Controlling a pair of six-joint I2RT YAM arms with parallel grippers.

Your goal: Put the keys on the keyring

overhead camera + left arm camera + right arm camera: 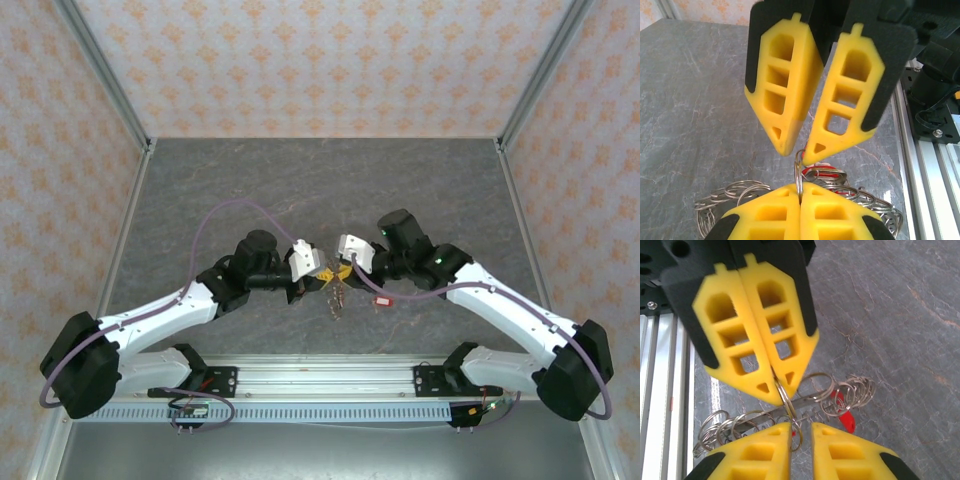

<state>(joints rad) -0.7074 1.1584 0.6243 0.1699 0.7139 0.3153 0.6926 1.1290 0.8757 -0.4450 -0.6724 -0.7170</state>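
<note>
Steel wire was most of what could be made out of the keyring (810, 401): a tangle of thin split loops strung in a row. One end was cut off behind the lower fingers in the right wrist view, and its outline was nowhere seen whole. From above it was only a pale dangling smudge under the meeting fingertips, too small to read. The keys (845, 417) were hard to tell from the loops; just a red plastic tag showed plainly, half covered by rings. Whether the small red piece (381, 300) lying on the table (300, 180) just right of the bunch was a key could not be told, nor whether the lowest loops touched the surface

Both pairs of fingers were bright yellow wedges with ladder-like cut-outs and black backs, tapering to blunt points. The table was matte grey, veined like slate

The left gripper (800, 186) had its pads pressed together on one thin loop of the keyring, the wire standing edge-on in the seam. The right gripper (801, 427) faced it tip to tip, its fingers parted by a narrow gap, the same loop rising at that gap. The arms reached inward from the near corners, elbows bent, wrists meeting over the table's near middle, where the keyring hung
</note>
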